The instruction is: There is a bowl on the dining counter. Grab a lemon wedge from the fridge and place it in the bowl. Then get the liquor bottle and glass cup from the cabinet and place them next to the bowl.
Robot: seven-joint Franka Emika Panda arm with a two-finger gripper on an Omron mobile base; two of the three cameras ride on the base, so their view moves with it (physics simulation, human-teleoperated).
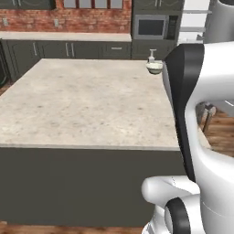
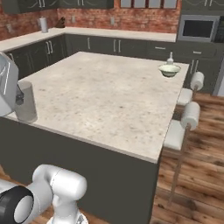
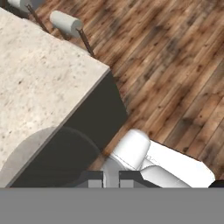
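Observation:
The glass cup (image 2: 26,104), a greyish translucent tumbler, hangs at the near edge of the dining counter (image 2: 100,96). My gripper (image 2: 19,99) is shut on its side. In the hand view the cup (image 3: 52,155) shows from above as a round grey shape over the counter's near edge, left of my gripper (image 3: 110,179). The pale bowl (image 2: 169,70) sits at the counter's far right edge, also seen from the left base (image 1: 154,67). The liquor bottle (image 2: 170,57), pale with a narrow neck, stands just behind it (image 1: 151,55). What lies in the bowl is too small to tell.
Two padded stools (image 2: 188,116) stand along the counter's right side over the wooden floor (image 3: 175,65). A wall counter (image 2: 87,33) with a grey canister (image 2: 43,25) runs along the back. A microwave (image 1: 151,26) sits in the dark tower beyond the bowl.

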